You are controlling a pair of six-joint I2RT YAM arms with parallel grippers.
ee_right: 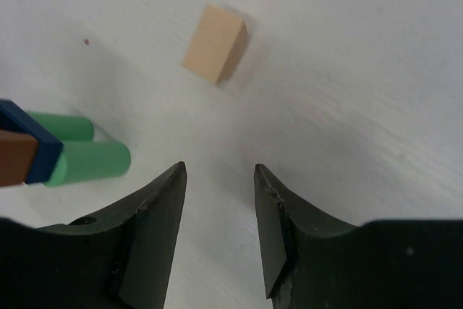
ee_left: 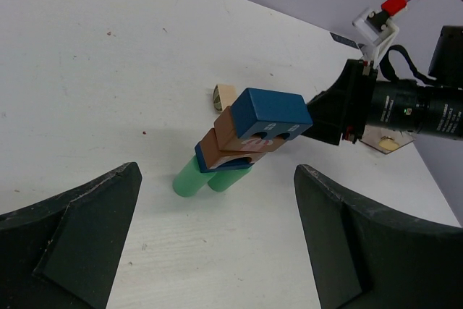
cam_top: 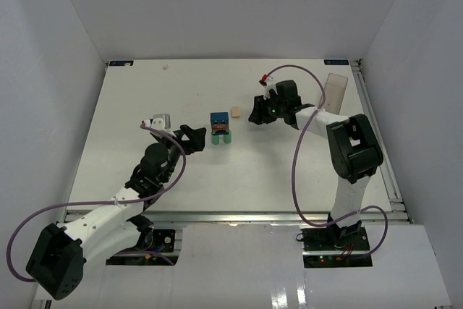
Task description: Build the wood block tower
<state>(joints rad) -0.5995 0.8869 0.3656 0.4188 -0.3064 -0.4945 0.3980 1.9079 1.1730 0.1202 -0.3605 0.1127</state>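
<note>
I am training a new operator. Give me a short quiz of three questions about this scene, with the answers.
1. True or false: the right gripper holds the tan block.
2. What forms the bottom of the tower? A) a red cube B) two green cylinders C) a yellow cone
3. Fill in: the top piece of the tower is ___ in colour.
Key: 1 false; 2 B; 3 blue.
</note>
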